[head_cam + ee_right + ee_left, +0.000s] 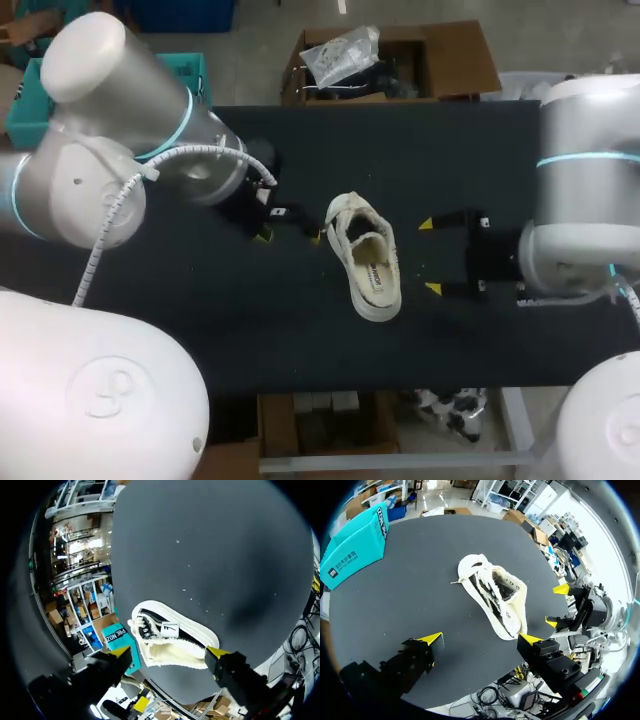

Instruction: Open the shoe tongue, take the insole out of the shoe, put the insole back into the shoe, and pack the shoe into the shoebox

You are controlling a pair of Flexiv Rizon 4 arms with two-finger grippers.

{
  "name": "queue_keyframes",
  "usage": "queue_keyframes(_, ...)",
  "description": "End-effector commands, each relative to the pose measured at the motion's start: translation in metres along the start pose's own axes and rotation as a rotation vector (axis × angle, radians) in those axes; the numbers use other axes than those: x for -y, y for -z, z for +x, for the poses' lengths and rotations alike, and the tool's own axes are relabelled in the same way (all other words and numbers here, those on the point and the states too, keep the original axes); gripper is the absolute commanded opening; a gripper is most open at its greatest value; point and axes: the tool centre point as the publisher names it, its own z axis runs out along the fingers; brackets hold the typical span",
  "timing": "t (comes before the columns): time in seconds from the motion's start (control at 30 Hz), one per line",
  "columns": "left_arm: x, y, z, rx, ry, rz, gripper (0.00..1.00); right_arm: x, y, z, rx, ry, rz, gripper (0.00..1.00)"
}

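With the white sneaker [366,255] lying loose in the middle of the surface [450,150] between my left jaws and right jaws, both wide open and holding nothing, I worry a one-sided pull merely drags it instead of spreading it open.

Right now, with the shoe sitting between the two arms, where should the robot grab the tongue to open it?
Probably grip the tongue by its free top edge, just behind the laces, coming down from above. The shoe stands upright on its sole, opening facing up, so that edge is exposed. The open left fingers sit nearest the lace end.
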Motion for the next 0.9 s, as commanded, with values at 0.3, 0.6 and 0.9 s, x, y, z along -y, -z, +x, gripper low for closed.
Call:
queue_keyframes(0.3,0.014,-0.042,0.019,0.161,0.141,-0.049,1.00,-0.046,0.030,0.009,0.284,0.081,0.783,1.00)
queue_keyframes(0.6,0.010,-0.063,0.030,0.172,0.162,-0.112,1.00,-0.075,0.042,0.008,0.377,0.232,1.026,1.00)
queue_keyframes(0.9,0.019,-0.098,0.038,0.184,0.166,-0.119,1.00,-0.075,0.042,0.008,0.377,0.232,1.026,1.00)
